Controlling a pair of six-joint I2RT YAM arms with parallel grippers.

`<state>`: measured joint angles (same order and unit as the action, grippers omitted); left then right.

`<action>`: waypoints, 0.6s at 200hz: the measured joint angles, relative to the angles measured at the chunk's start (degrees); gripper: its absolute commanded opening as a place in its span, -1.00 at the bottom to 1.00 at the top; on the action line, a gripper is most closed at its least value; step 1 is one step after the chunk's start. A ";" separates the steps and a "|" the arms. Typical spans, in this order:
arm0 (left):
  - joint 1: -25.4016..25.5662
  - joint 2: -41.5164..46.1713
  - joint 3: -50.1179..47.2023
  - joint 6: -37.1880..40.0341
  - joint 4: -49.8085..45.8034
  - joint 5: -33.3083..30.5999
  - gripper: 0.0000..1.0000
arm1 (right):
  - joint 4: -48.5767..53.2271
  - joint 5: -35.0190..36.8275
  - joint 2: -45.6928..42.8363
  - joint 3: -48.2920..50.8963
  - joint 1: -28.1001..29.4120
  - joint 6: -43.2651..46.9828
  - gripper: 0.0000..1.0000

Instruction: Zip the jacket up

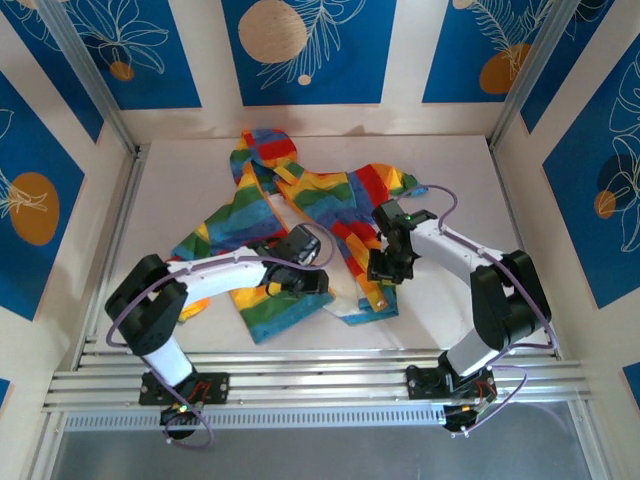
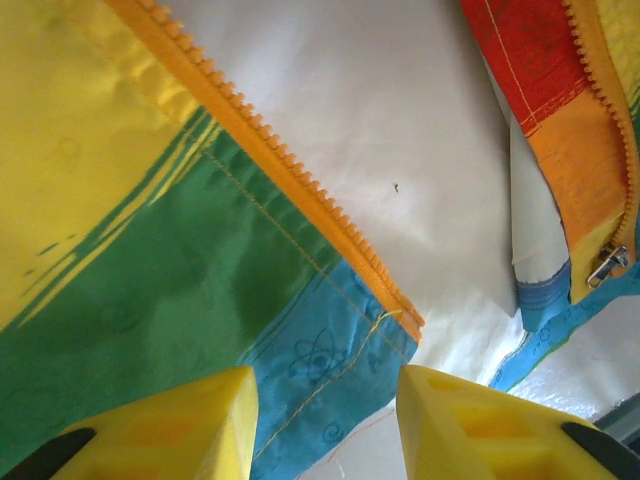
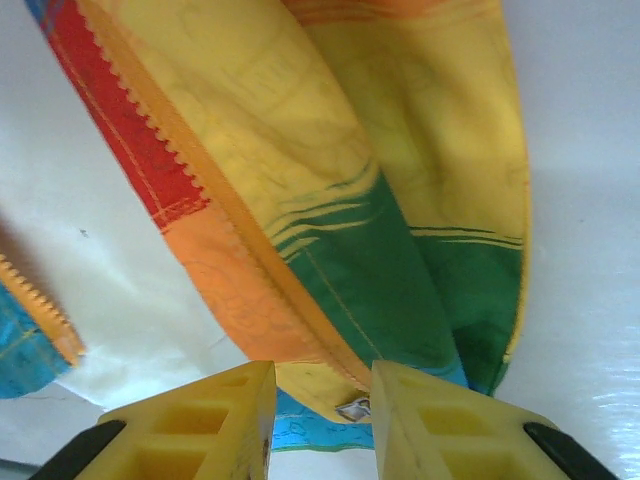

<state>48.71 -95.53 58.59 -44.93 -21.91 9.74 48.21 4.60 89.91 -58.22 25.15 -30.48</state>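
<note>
I count one jacket (image 1: 300, 205), lying unzipped mid-desk with its hood toward the back wall, and two end effectors. My left end effector (image 2: 325, 400) hovers released, fingers apart over the blue hem where one row of orange zipper teeth (image 2: 280, 165) ends. My right end effector (image 3: 322, 390) is released too, and the metal slider (image 3: 352, 408) shows in its gap at the other hem corner. Bare white desk (image 1: 455, 170) lies on either side of the jacket.

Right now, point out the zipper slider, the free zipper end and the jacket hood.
zipper slider (image 2: 608, 265): left wrist view, on its silver pull tab.
free zipper end (image 2: 404, 320): left wrist view, bottom tip of the orange teeth.
jacket hood (image 1: 264, 150): top external view, on its striped crown.
</note>
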 measured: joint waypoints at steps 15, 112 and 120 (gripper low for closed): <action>0.35 -1.16 0.48 -0.55 0.33 0.00 -0.20 | 0.00 1.07 0.02 0.00 0.33 0.35 -0.32; 0.72 -1.66 0.50 -1.73 -0.02 -1.55 -0.20 | 0.37 8.46 8.92 -2.54 5.77 3.74 -0.69; 0.72 -1.60 0.50 -1.73 -0.04 -1.84 -0.20 | 0.68 9.20 8.92 -2.82 6.29 3.69 -0.76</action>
<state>49.43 -97.12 59.09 -46.65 -21.96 7.90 48.88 13.80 98.83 -61.04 31.44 -26.79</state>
